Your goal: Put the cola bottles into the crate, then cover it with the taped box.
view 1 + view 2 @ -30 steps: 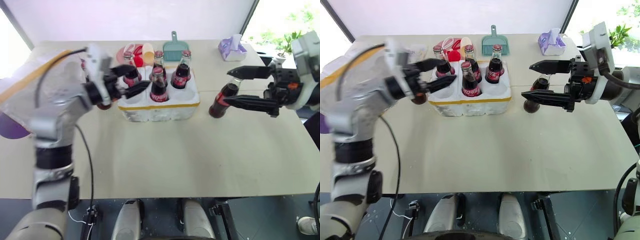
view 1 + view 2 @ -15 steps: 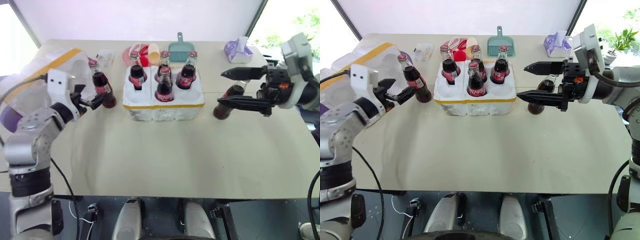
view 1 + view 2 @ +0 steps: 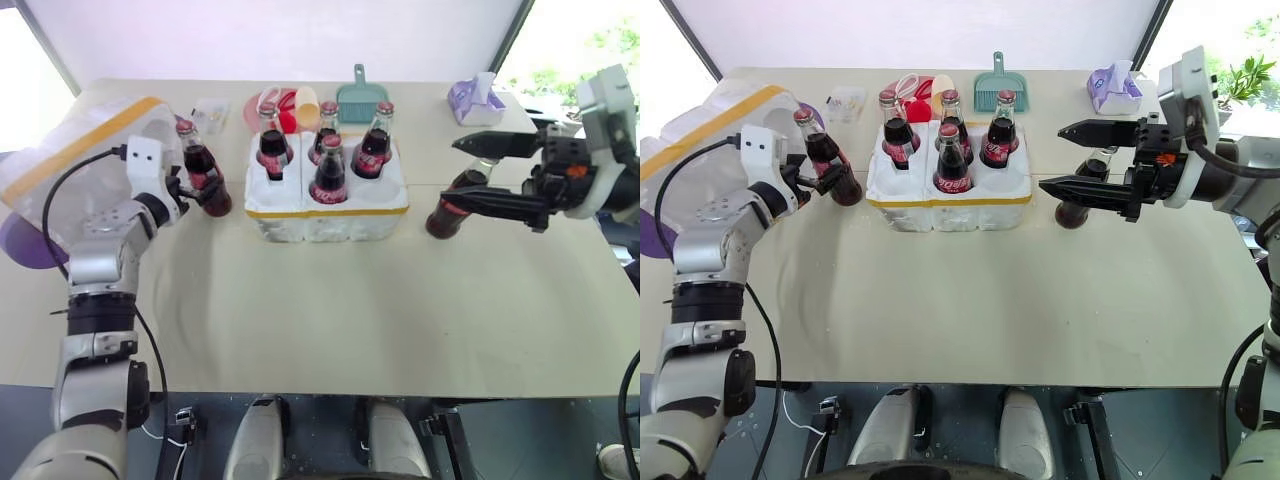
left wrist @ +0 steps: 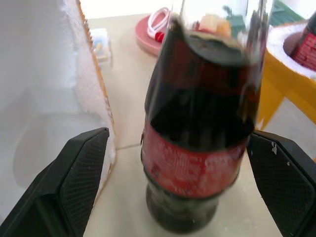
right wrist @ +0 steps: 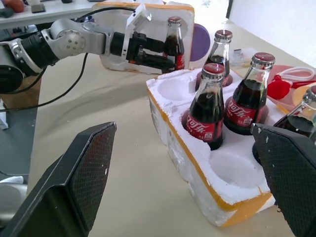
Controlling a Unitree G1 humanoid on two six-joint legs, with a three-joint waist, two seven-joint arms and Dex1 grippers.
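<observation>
On the beige table (image 3: pixel 330 300), the crate (image 3: pixel 327 205) with its yellow tape band held four cola bottles (image 3: pixel 329 172) upright in its wells, two wells lying empty on the side nearer the robot. The left gripper (image 3: pixel 825 178) had its black fingers spread wide on either side of a fifth cola bottle (image 3: pixel 821 158) standing on the table between the crate and the taped box (image 3: pixel 75 160), not clamped on it. The right gripper (image 3: pixel 480 175) was likewise wide open, held high over the table with nothing between its two fingers; the sixth cola bottle (image 3: pixel 452 205) stood on the table right of the crate.
</observation>
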